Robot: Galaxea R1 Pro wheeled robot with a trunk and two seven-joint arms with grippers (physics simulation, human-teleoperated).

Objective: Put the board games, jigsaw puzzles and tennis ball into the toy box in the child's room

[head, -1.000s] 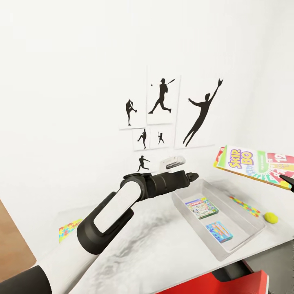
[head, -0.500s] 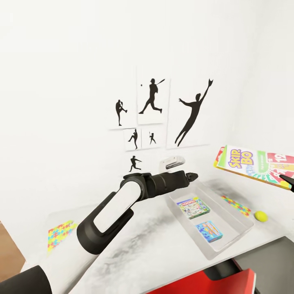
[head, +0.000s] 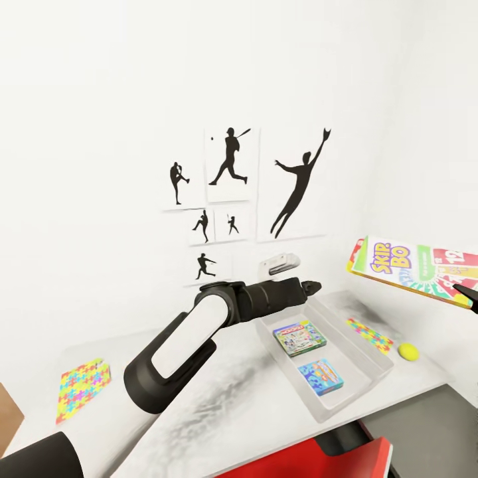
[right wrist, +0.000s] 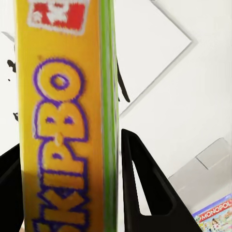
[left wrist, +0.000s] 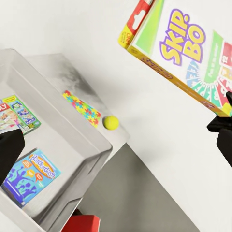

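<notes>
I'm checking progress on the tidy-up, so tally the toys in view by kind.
Board games: 3 (Monopoly box and blue box in the toy box; Skip-Bo box in the right gripper)
Jigsaw puzzles: 2
Tennis ball: 1
Total: 6

On the table (head: 219, 411), the toy box (head: 362, 372) holds two board games (head: 299, 336) one behind the other. A jigsaw puzzle (head: 370, 334) and the tennis ball (head: 407, 351) lie to its right; another puzzle (head: 78, 390) lies far left. The Skip-Bo box (head: 411, 268) sits above the box's right side.
</notes>
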